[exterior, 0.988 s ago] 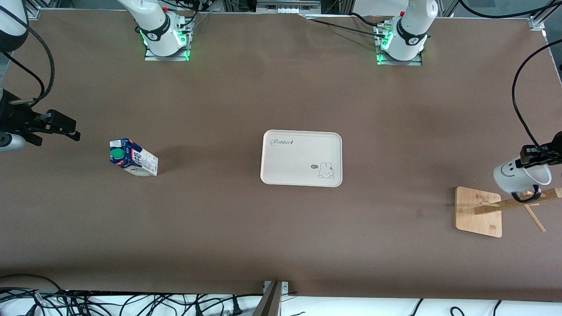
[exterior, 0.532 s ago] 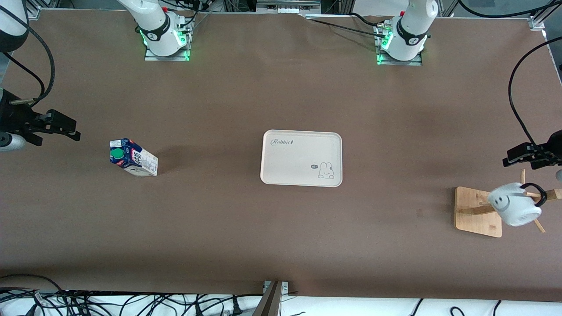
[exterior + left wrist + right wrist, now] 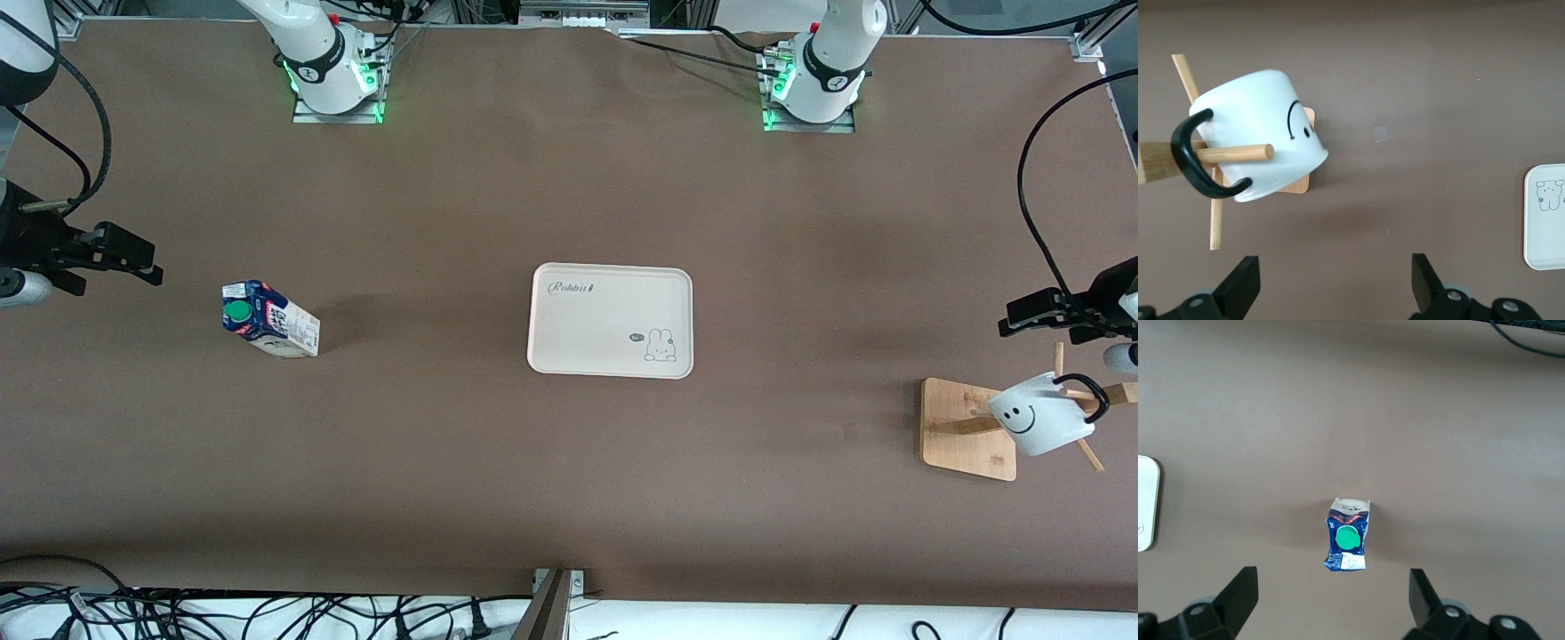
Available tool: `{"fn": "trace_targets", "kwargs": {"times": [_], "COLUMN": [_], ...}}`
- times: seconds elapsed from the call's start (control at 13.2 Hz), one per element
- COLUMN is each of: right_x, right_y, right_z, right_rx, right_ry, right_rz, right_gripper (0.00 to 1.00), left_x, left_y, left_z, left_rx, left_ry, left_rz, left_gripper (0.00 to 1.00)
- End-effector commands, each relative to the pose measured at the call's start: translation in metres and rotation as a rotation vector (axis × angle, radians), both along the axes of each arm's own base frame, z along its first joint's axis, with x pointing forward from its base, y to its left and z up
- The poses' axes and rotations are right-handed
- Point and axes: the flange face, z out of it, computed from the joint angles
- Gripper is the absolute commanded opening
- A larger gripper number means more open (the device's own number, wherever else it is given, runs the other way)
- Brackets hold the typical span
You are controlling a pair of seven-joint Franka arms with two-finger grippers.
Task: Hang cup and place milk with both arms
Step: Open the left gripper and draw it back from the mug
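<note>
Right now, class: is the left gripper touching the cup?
Apart. The left wrist view shows the left gripper open, with bare table between its fingers and the cup hanging on the peg.

Milk [image 3: 269, 320] print illegible; tray [image 3: 1146, 503] cropped.

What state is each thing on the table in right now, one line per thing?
cup: hanging by its handle on a rack peg, released.
milk: upright on the table, untouched.
tray: empty.
left tool: open, above the rack.
right tool: open, waiting near the milk.
</note>
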Motion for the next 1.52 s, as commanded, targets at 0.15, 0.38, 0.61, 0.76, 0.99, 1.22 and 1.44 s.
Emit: {"fn": "trace_targets", "kwargs": {"times": [0.15,0.38,0.61,0.76,0.99,1.22,1.44], "right_x": [0.001,0.001,0.001,0.003,0.002,0.002,0.002], "right_y": [0.002,0.001,0.000,-0.004,-0.001,0.001,0.001], "right_z": [0.006,0.006,0.006,0.004,0.006,0.006,0.007], "right_rx": [-0.007,-0.008,-0.012,-0.012,-0.010,-0.009,-0.009], "right_ry": [-0.003,-0.003,-0.005,-0.009,-0.012,-0.011,-0.012], "right_rz": [-0.010,-0.011,-0.012,-0.019,-0.014,-0.011,-0.011], "right_gripper": [1.00,1.00,1.00,1.00,1.00,1.00,1.00], "left_x": [-0.003,-0.004,-0.014,-0.018,-0.024,-0.050,-0.096], "left_y": [-0.069,-0.113,-0.146,-0.151,-0.153,-0.151,-0.121], "left_z": [0.008,0.012,0.023,0.028,0.031,0.050,0.040], "left_rx": [-0.009,0.032,0.054,0.068,0.070,0.075,0.037], "left_ry": [0.055,0.053,0.056,0.055,0.075,0.054,-0.048], "left_rz": [0.050,0.035,0.001,-0.027,-0.048,-0.113,0.003], "left_gripper": [1.00,1.00,1.00,1.00,1.00,1.00,1.00]}}
